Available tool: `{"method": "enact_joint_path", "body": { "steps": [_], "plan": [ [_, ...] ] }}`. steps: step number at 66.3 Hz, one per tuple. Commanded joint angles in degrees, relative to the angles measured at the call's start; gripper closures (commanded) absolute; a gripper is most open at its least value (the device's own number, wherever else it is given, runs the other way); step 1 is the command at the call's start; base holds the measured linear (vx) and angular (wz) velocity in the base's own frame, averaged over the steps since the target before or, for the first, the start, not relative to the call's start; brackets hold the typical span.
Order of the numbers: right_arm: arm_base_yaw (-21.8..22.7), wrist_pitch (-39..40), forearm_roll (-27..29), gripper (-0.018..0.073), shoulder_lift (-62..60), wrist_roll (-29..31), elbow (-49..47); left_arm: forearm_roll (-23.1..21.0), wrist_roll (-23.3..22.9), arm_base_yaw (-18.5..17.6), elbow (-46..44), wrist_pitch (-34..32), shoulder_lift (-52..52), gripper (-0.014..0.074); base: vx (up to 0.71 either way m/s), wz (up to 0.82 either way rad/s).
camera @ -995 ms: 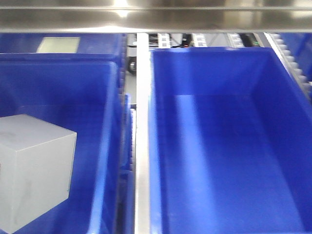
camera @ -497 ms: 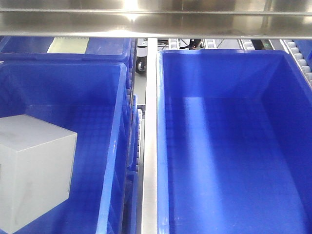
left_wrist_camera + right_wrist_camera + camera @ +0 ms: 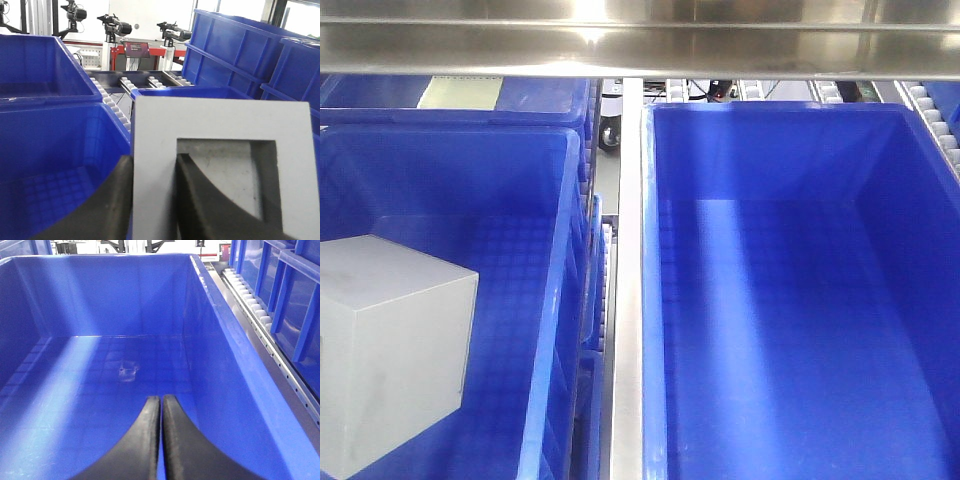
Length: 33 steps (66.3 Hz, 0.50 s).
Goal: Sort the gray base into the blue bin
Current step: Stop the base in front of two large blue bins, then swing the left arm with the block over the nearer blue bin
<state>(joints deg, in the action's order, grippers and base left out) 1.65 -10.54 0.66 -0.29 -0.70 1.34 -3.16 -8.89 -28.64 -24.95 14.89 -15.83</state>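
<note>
As the base [image 3: 220, 120] looks too wide to span, left gripper [image 3: 154, 159] clamps its rim, one finger inside the recess, over bin [image 3: 557, 300], frame lower left; right gripper [image 3: 161, 405] closed, empty.

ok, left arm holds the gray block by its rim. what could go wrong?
1. The left gripper pinches only one rim wall of the matte light-gray cube-like base, off-centre; it may tilt or slip.
2. The left-hand deep blue plastic bin and the right-hand blue bin look alike; a release could land in the wrong one.
3. The shut right gripper sits above the near end of the right-hand bin; moving down may hit its wall.
</note>
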Motion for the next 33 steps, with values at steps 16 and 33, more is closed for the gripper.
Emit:
{"method": "enact_joint_path", "body": {
  "steps": [16,33],
  "plan": [
    [0.15,1.95,-0.26,0.0564,1.03,0.7,0.37,-0.43,-0.53,-0.31,-1.78,-6.75,-1.07,0.0603,0.0,0.0],
    [0.15,1.95,-0.26,0.0564,1.03,0.7,0.37,-0.43,-0.1,-0.31,-2.33,-11.97,-9.12,0.0603,0.0,0.0]
  ]
}}
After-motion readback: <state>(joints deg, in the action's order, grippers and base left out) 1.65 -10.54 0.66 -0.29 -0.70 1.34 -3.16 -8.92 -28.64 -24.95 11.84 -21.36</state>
